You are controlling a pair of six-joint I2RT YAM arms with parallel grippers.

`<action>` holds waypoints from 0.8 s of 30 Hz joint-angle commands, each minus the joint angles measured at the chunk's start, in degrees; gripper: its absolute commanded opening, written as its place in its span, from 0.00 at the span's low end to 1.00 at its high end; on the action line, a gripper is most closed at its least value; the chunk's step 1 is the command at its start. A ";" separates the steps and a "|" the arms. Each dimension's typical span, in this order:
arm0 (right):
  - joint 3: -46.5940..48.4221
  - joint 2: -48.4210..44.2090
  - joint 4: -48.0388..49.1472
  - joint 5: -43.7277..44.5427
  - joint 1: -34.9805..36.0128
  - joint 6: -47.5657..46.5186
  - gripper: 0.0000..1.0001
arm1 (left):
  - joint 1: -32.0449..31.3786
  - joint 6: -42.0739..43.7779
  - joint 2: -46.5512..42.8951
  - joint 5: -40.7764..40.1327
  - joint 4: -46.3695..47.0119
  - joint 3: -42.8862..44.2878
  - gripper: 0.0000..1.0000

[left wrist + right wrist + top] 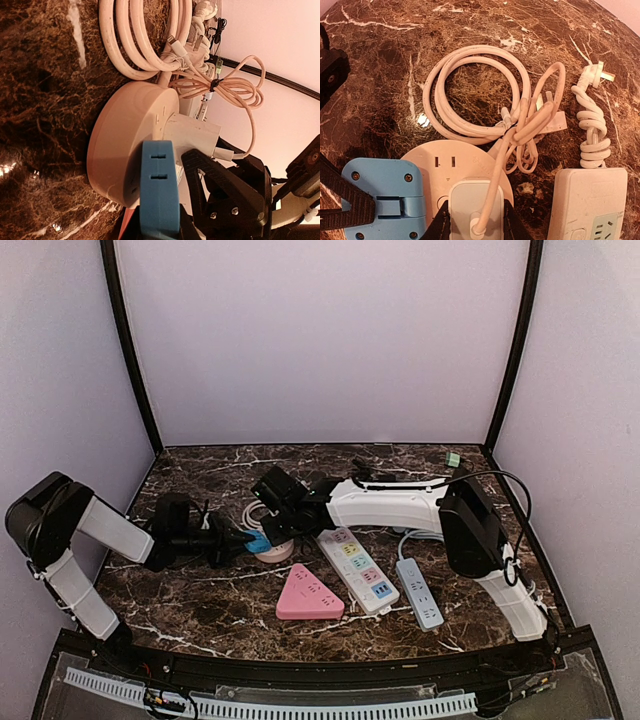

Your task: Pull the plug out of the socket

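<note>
**Item: white charger plug** (pixel 462 200). Seated in the round socket (pixel 470 160), near the middle of the bench (pixel 380 75). Its body sits flush on the socket's face with no prongs showing. A thin lead (pixel 491 197) runs up from its back end.

**Right gripper** (pixel 476 216). The black fingers (pixel 441 229) stand one on each side of the plug body, pinching it.

**Left gripper** (pixel 250 540). A blue block (pixel 159 190) lies flat across the socket's face, just beside the plug. The black fingers are clamped on this block.

**Progress.** The grasp on the plug is made and the socket looks braced. The pull itself is not done. Left to do, as I judge it, is a straight draw away from the socket face until the prongs come clear.

**Markings.** No brand or writing can be read. Faint marks near the socket's slots are too small to make out.

**Surroundings.**
- Coiled white cable (pixel 480 49), behind the socket.
- Spare plug on a wound cord (pixel 592 135), to the right of the coil.
- White power strip with coloured outlets (pixel 357 570).
- Pink triangular socket (pixel 308 595).
- Narrow pale strip (pixel 419 592), furthest right.
</note>
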 commanded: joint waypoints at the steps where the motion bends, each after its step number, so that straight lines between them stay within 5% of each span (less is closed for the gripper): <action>1: -2.76 2.18 -5.14 0.33 0.50 0.68 0.00 | -0.32 0.98 -3.05 4.37 7.64 3.46 0.00; 9: -2.49 2.30 -5.65 -1.02 -0.18 1.00 0.00 | -0.76 16.78 -10.88 0.57 -14.02 7.84 0.00; 19: -3.22 1.04 -5.67 -2.07 -0.70 2.29 0.00 | -0.60 18.33 -13.50 -2.99 -21.35 8.57 0.00; 24: -5.46 -1.77 -4.20 -3.26 -1.49 2.39 0.00 | 1.79 21.38 -17.46 -11.03 -34.87 10.28 0.00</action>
